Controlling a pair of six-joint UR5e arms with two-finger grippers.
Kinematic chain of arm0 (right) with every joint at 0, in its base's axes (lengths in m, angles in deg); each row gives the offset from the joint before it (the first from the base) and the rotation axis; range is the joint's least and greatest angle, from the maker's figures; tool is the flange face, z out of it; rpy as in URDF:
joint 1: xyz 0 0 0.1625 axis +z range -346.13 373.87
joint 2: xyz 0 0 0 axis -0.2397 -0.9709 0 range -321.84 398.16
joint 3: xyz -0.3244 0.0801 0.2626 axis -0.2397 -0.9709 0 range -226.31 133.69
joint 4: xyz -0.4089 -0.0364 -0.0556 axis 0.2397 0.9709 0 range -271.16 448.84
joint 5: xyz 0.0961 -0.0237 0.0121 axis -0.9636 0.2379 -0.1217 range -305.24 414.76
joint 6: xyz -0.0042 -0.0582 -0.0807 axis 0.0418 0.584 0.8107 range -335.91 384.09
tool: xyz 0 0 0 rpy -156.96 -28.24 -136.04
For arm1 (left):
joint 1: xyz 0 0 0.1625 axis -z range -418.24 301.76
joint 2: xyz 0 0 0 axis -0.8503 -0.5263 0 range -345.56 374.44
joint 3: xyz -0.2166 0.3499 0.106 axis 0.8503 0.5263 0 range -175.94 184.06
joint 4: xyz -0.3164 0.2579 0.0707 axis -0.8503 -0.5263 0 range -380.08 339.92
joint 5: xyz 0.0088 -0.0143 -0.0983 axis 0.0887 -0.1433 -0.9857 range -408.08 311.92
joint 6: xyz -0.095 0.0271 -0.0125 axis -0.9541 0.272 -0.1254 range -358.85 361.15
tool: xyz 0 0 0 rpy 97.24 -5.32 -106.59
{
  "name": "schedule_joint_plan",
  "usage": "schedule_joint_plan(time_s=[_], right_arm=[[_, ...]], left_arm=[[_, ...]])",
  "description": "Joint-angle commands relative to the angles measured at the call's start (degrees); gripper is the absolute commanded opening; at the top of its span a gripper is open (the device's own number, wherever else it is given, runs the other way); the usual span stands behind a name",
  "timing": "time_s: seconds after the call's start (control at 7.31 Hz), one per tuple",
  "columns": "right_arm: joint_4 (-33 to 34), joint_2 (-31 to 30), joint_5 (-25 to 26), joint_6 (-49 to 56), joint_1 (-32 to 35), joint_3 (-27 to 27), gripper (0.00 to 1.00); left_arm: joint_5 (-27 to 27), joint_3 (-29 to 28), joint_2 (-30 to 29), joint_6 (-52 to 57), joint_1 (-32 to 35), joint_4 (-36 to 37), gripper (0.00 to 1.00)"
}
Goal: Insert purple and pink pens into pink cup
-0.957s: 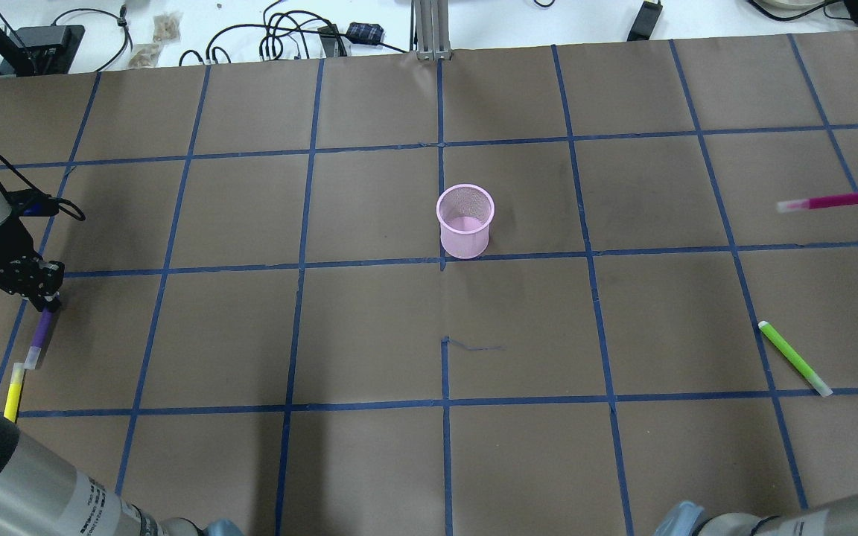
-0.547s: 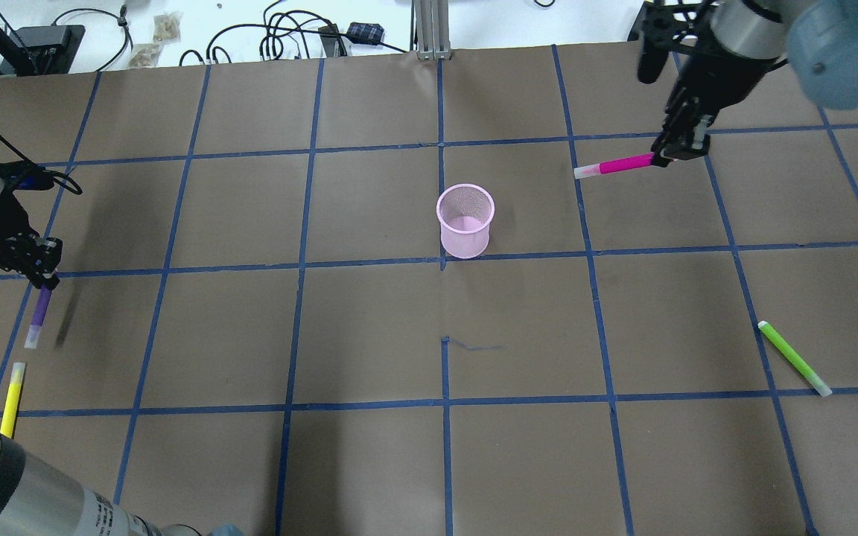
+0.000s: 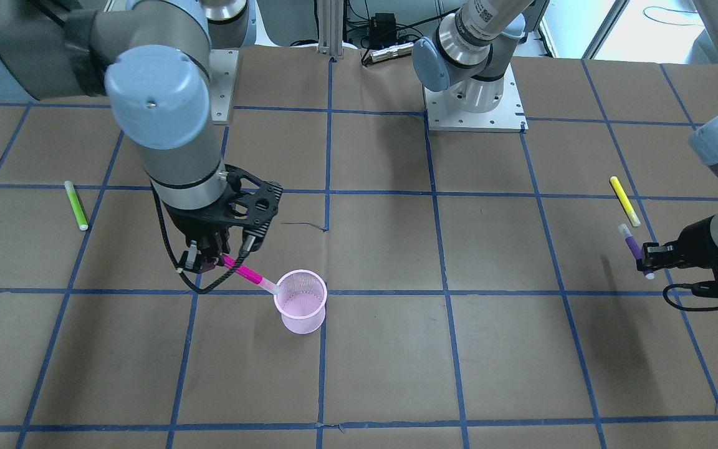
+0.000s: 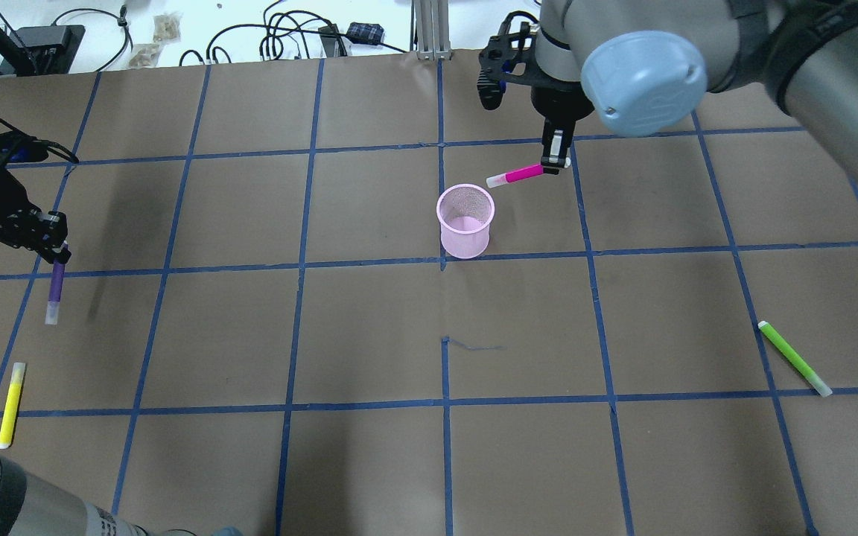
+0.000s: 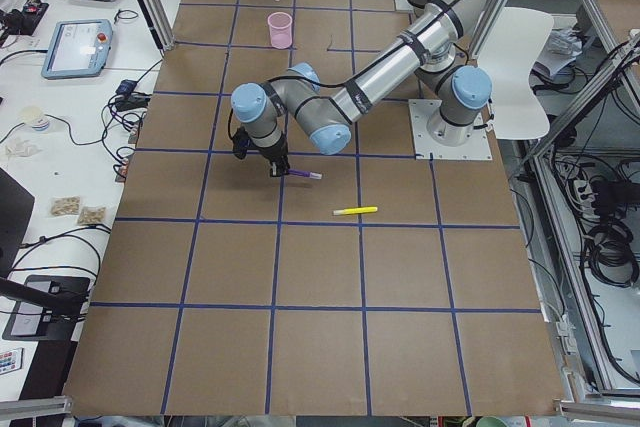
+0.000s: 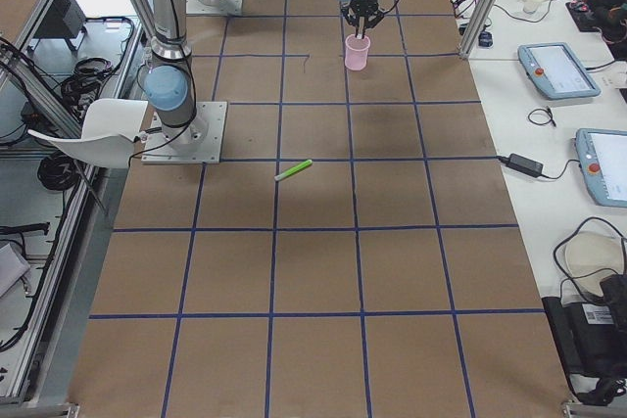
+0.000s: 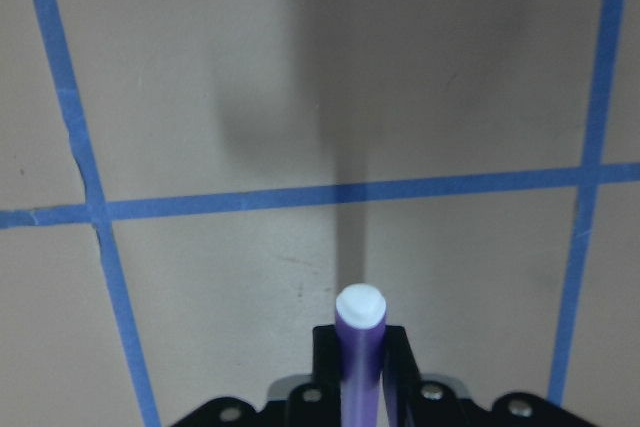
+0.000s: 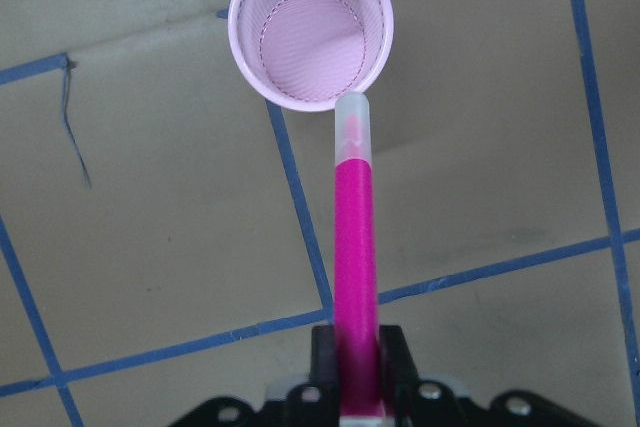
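The pink mesh cup [image 4: 465, 221] stands upright near the table's middle; it also shows in the front view [image 3: 300, 301] and the right wrist view [image 8: 311, 37]. My right gripper [image 4: 554, 160] is shut on the pink pen [image 4: 517, 176], held in the air just beyond the cup, clear cap pointing at the cup's rim [image 8: 353, 112]. My left gripper [image 4: 56, 251] is shut on the purple pen [image 4: 55, 290], lifted off the table at the far left; the pen shows in the left wrist view [image 7: 360, 347] and the front view [image 3: 634, 248].
A yellow pen [image 4: 11, 404] lies at the near left, below the purple pen. A green pen [image 4: 795, 358] lies at the near right. Cables and small devices [image 4: 302, 37] sit beyond the table's far edge.
My right arm has swept left with the pink pen, from the table's right edge to just beyond the cup. My left gripper has raised the purple pen away from the yellow pen.
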Motion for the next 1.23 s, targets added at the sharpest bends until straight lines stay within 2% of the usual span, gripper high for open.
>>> schedule_joint_plan(time_s=[0.0, 0.41, 0.55, 0.68, 0.82, 0.96, 1.09], right_arm=[[-0.6, 3.9, 5.2, -2.7, 4.5, -2.6, 0.13], [-0.3, 5.4, 5.8, -5.4, 6.7, -2.4, 0.2], [-0.4, 6.2, 7.5, -5.7, 7.6, -2.4, 0.23], [-0.2, 6.7, 7.7, -6.3, 7.8, -2.4, 0.45], [-0.2, 6.8, 7.7, -6.4, 7.8, -2.4, 0.81], [-0.2, 6.8, 7.8, -6.3, 7.8, -2.5, 1.0], [-0.2, 6.7, 7.8, -6.1, 7.7, -3.0, 1.0]], left_arm=[[-2.7, 0.7, 1.8, -1.5, 0.1, -0.1, 0.0], [-5.3, 0.9, 2.9, -1.7, 0.0, -0.3, 0.0], [-5.4, 1.1, 3.1, -1.6, 0.1, -0.3, 0.0], [-5.8, 1.9, 3.6, -1.7, 0.1, -0.3, 0.0], [-5.9, 2.1, 4.1, -1.6, 0.1, -0.2, 0.0], [-8.1, 2.1, 4.9, -1.7, 0.1, -0.2, 0.0], [-10.1, 2.1, 5.8, -1.8, 0.2, -0.2, 0.0]])
